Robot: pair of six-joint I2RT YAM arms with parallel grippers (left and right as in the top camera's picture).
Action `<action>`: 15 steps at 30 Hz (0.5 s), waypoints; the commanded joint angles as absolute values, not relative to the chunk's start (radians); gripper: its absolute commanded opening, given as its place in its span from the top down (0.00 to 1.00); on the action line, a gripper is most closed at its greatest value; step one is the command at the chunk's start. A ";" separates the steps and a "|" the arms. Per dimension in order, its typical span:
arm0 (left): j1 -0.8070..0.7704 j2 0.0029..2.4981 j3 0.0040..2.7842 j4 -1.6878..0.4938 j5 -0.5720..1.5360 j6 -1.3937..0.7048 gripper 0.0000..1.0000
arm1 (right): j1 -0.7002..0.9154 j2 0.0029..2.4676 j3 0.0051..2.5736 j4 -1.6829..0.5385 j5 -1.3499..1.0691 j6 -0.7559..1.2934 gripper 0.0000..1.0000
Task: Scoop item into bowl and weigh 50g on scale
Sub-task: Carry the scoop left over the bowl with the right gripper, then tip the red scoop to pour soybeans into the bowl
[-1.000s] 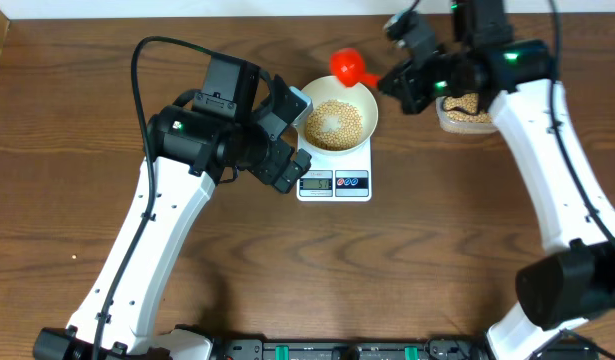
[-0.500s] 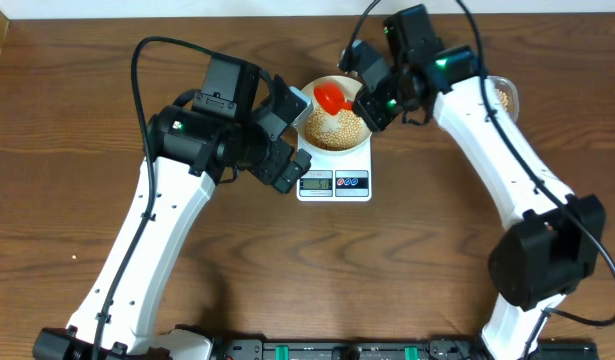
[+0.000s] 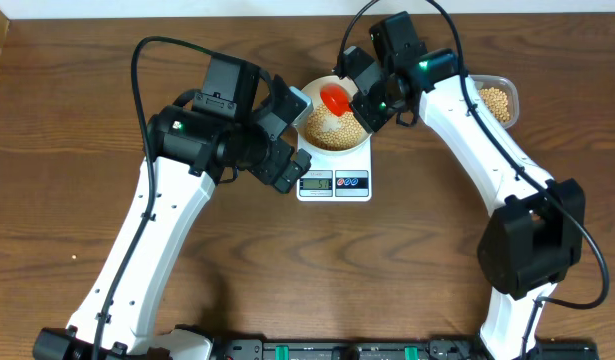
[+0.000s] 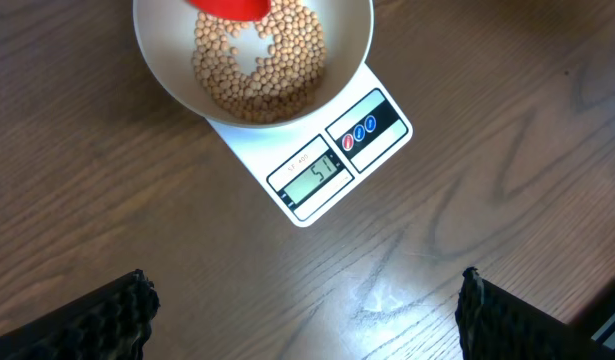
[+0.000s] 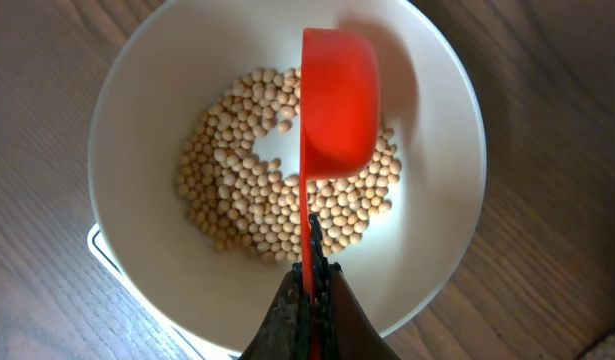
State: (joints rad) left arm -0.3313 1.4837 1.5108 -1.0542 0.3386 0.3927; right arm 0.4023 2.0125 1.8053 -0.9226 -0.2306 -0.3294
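Right gripper (image 5: pixel 309 300) is clamped narrow on the red scoop (image 5: pixel 337 100) handle. The beans (image 5: pixel 247 200) sit in the bowl (image 5: pixel 127 120) directly under the scoop. Left gripper (image 4: pixel 305 295) is wide and empty above the scale (image 4: pixel 337 150).

Risk: any beans in the tipped scoop would overshoot 50g.

The left wrist view shows the display (image 4: pixel 315 178), which looks like 51. The right wrist view doesn't show it.

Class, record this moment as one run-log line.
right gripper: shut on scoop, over bowl | left gripper: open, beside scale | beans: in bowl on scale
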 commanded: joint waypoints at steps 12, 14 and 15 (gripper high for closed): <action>-0.332 1.491 1.528 -1.058 0.348 0.391 0.02 | 0.408 2.056 1.811 -0.905 -0.185 -0.376 0.99; -0.332 1.491 1.528 -1.058 0.348 0.391 0.02 | 0.408 2.056 1.811 -0.905 -0.185 -0.384 0.99; -0.332 1.491 1.528 -1.058 0.348 0.391 0.02 | 0.408 2.056 1.811 -0.906 -0.186 -0.393 0.99</action>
State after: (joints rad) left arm -0.3313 1.4837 1.5108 -1.0542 0.3389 0.3927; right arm 0.4023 2.0487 1.8053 -0.9043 -0.1970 -0.3618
